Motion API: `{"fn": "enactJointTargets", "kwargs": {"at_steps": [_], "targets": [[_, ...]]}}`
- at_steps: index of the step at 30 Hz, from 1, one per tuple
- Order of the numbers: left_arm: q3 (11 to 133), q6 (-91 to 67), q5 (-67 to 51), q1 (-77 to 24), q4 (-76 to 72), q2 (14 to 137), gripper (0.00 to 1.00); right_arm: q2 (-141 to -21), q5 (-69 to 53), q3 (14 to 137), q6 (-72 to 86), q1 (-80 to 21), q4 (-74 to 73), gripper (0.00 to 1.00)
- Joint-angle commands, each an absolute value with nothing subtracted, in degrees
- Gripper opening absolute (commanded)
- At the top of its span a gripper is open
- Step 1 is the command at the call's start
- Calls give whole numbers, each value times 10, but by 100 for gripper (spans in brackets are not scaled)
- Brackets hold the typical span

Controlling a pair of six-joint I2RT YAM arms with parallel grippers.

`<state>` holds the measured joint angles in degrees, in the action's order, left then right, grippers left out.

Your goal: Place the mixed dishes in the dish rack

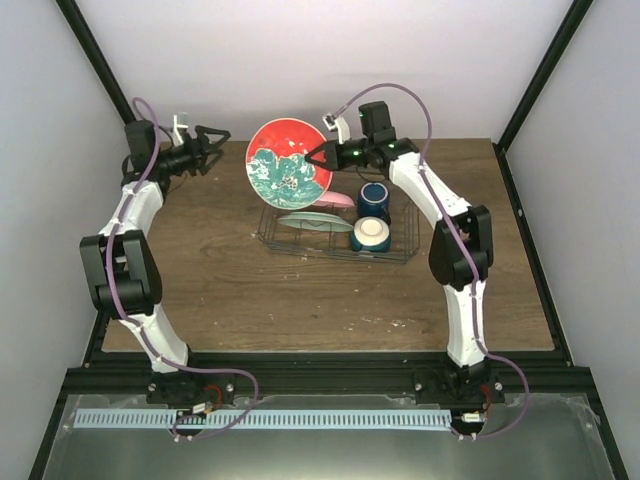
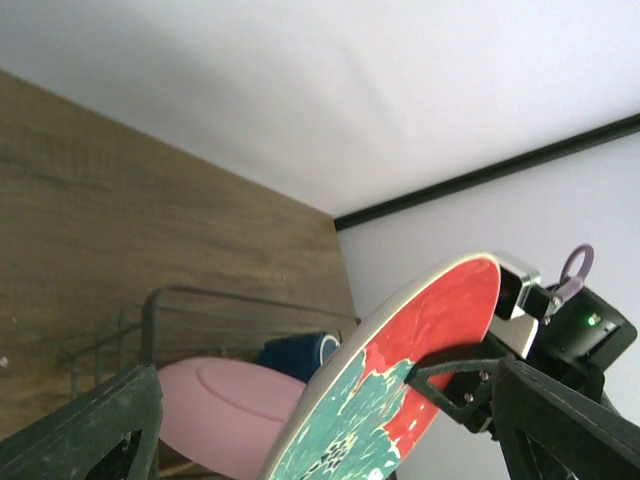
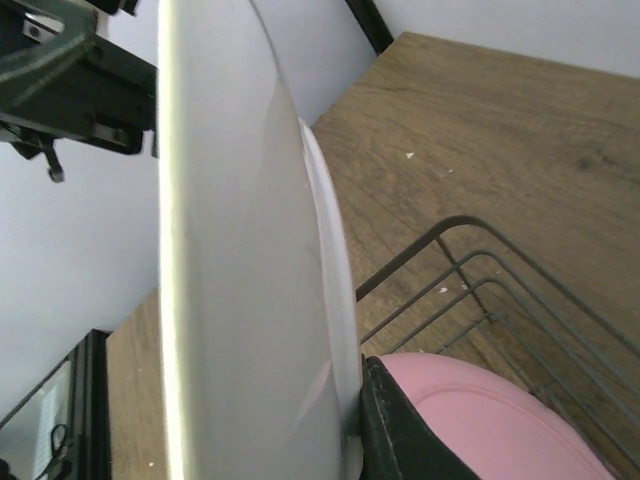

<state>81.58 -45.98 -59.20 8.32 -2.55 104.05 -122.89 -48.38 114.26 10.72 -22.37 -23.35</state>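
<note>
My right gripper (image 1: 322,155) is shut on the right rim of the teal-and-red patterned plate (image 1: 288,166) and holds it upright above the back left corner of the dish rack (image 1: 400,252). In the right wrist view the plate's white back (image 3: 230,250) fills the left side, with one dark finger (image 3: 400,435) pressed on its rim. In the rack are the pink plate (image 1: 338,200), the mint-green plate (image 1: 305,222), the dark blue mug (image 1: 373,198) and the cream bowl (image 1: 371,235). My left gripper (image 1: 214,140) is open and empty, left of the held plate (image 2: 400,390), clear of it.
The wooden table (image 1: 220,280) is bounded by white walls behind and at the sides, with black frame posts (image 1: 540,70) at the corners. The left wrist view shows the pink plate (image 2: 220,410), mug (image 2: 300,352) and rack wire (image 2: 200,293) beyond the held plate.
</note>
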Motion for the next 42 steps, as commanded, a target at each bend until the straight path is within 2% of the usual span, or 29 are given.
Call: {"fn": "enactJointTargets", "kwargs": {"at_steps": [1,7,20,31,42], "targets": [[849,-431,-597,99,1,1014,91,-1135,-467,1163,65,-216,-200,1],[850,-439,-598,103,-6,1025,92,-1058,-507,1129,-3,-216,-218,1],[843,-423,-603,104,8,1029,94,-846,-548,877,-173,-218,-205,1],[819,-417,-606,103,10,1023,94,-766,-401,756,-235,-258,-154,1],[805,-403,-606,104,22,1015,94,-746,-301,713,-292,-281,-102,1]]}}
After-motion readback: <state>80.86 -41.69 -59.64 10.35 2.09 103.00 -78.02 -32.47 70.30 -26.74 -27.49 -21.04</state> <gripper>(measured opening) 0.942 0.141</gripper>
